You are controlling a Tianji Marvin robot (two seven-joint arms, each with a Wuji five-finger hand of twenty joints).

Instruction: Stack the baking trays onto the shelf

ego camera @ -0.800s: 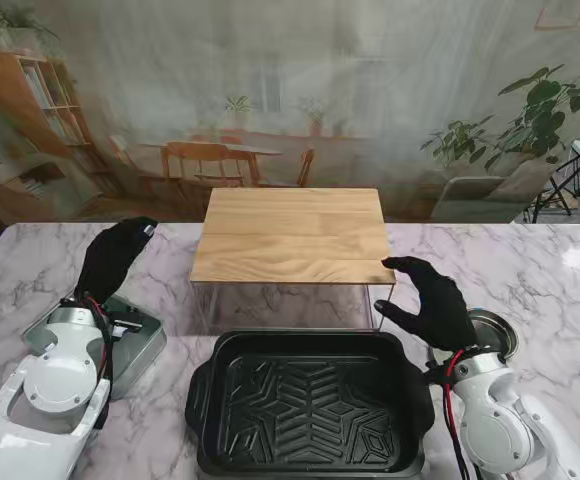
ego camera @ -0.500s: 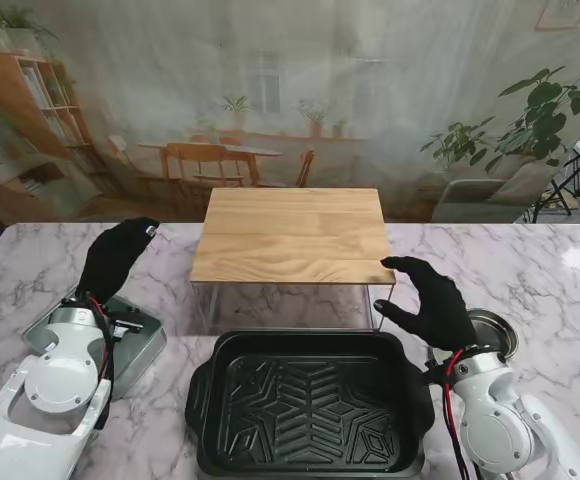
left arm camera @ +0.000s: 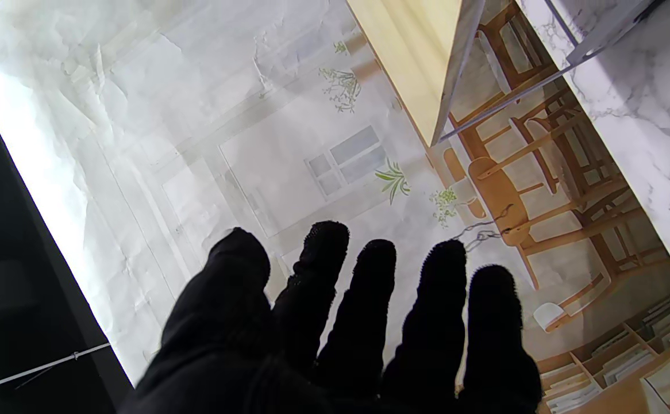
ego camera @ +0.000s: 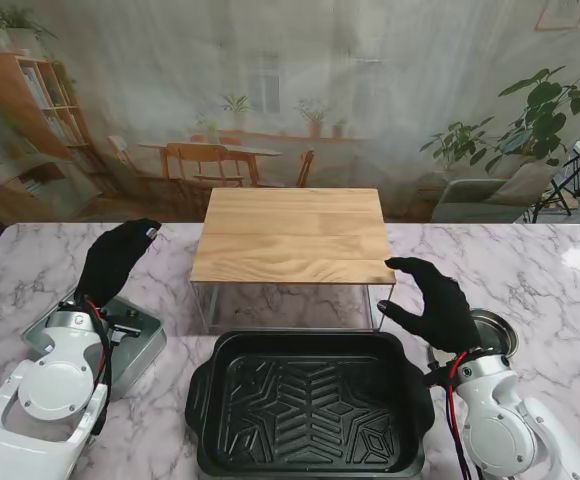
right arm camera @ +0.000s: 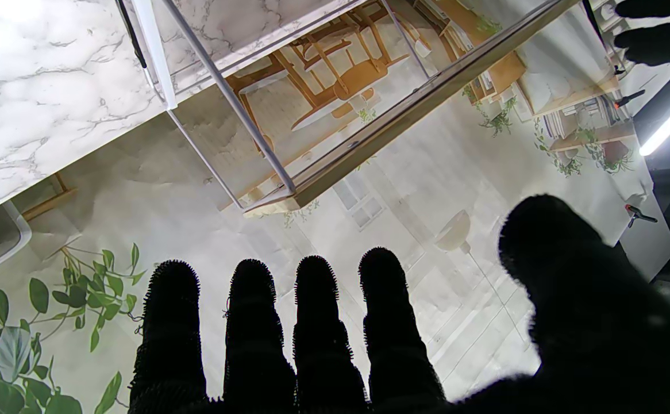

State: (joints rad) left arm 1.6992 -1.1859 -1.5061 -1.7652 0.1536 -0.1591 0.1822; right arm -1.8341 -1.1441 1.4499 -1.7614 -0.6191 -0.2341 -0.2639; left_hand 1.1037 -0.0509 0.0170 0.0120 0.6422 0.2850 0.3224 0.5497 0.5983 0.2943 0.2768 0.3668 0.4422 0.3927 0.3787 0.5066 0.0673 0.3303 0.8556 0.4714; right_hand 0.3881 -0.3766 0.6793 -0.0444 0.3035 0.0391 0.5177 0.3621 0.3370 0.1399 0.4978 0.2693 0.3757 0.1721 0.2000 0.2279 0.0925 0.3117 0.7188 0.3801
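A black ribbed baking tray (ego camera: pixel 310 405) lies on the marble table nearest to me, in front of the shelf (ego camera: pixel 293 235), a wooden top on thin metal legs. A grey metal tray (ego camera: pixel 142 345) sits at the left, under my left arm. My left hand (ego camera: pixel 115 258) hovers open above that grey tray, left of the shelf, fingers spread (left arm camera: pixel 364 299). Open too, my right hand (ego camera: pixel 435 305) hangs beside the shelf's right front corner, just beyond the black tray's far right corner. The right wrist view shows the shelf's underside and legs (right arm camera: pixel 289 138).
A round metal dish (ego camera: pixel 492 332) sits on the table behind my right wrist. The marble table (ego camera: pixel 530 265) stretches left and right of the shelf. A printed room backdrop (ego camera: pixel 290 90) stands along the table's far edge.
My right hand has moved slightly to the right. The left hand has moved slightly too, and the trays look unmoved.
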